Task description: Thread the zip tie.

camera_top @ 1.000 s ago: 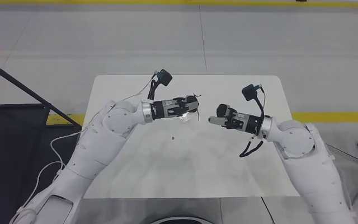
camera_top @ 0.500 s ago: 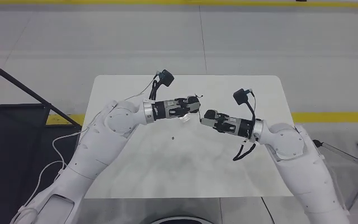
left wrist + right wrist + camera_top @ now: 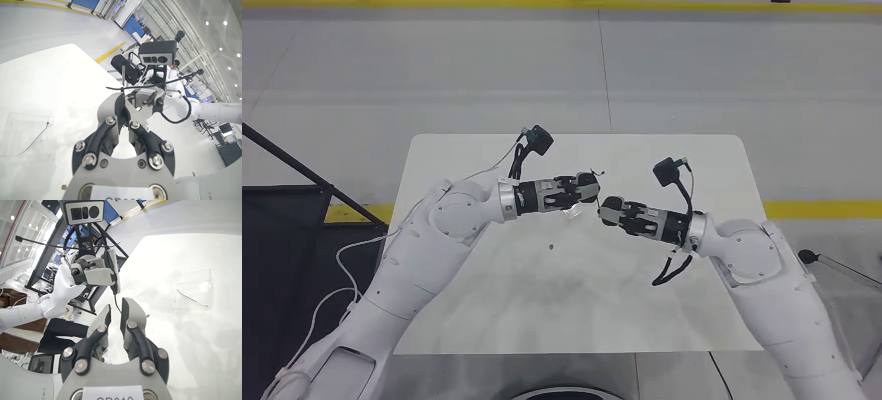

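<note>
My left gripper (image 3: 123, 102) is shut on a black zip tie (image 3: 123, 94) above the middle of the white table (image 3: 492, 300). A long black strand (image 3: 170, 81) crosses above the fingertips and ends in a small head; whether it is a second tie I cannot tell. The held tie's tail (image 3: 115, 302) hangs below the left gripper (image 3: 111, 272). My right gripper (image 3: 116, 306) is open just under it, and the tail tip dangles between its two pads without being clamped. In the top view the left gripper (image 3: 589, 186) and right gripper (image 3: 608, 210) are nearly touching.
A clear plastic sheet (image 3: 11, 136) lies flat on the table with another black zip tie (image 3: 36, 138) on it; the sheet (image 3: 204, 279) and that tie (image 3: 191, 298) also appear beyond the right gripper. A tiny brown speck (image 3: 552, 243) sits near the table's middle.
The right gripper has moved left, closing in on the left gripper until its fingers sit around the hanging tail. The left arm has barely moved.
</note>
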### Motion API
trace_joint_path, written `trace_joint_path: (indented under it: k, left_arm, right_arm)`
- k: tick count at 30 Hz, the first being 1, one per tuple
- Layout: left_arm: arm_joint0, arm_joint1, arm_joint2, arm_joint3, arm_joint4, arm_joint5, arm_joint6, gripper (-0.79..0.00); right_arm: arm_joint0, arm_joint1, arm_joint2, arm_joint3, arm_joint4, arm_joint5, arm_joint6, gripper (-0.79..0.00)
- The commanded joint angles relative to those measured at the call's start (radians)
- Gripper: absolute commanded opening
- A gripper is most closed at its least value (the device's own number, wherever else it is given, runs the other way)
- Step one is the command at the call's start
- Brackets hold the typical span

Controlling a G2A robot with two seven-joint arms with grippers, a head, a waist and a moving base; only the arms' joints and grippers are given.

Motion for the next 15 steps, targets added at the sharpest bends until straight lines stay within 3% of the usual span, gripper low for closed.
trace_joint_path:
  k: [1, 7, 12, 15]
  left_arm:
    - [0.000, 0.000, -0.001, 0.000, 0.000, -0.001, 0.000, -0.785]
    - [0.002, -0.002, -0.002, 0.001, -0.002, -0.005, -0.003, -0.785]
    - [0.003, -0.002, -0.003, 0.002, -0.001, -0.007, -0.003, -0.785]
    - [0.003, -0.003, -0.004, 0.002, -0.003, -0.006, -0.007, -0.785]
  right_arm:
    - [0.002, 0.000, -0.003, 0.001, 0.001, 0.000, 0.003, -0.619]
    - [0.009, -0.002, -0.011, 0.002, -0.002, 0.007, 0.009, -0.483]
    - [0.011, -0.003, -0.014, 0.004, -0.002, 0.011, 0.006, -0.493]
    - [0.012, -0.003, -0.015, 0.005, -0.001, 0.010, 0.006, -0.563]
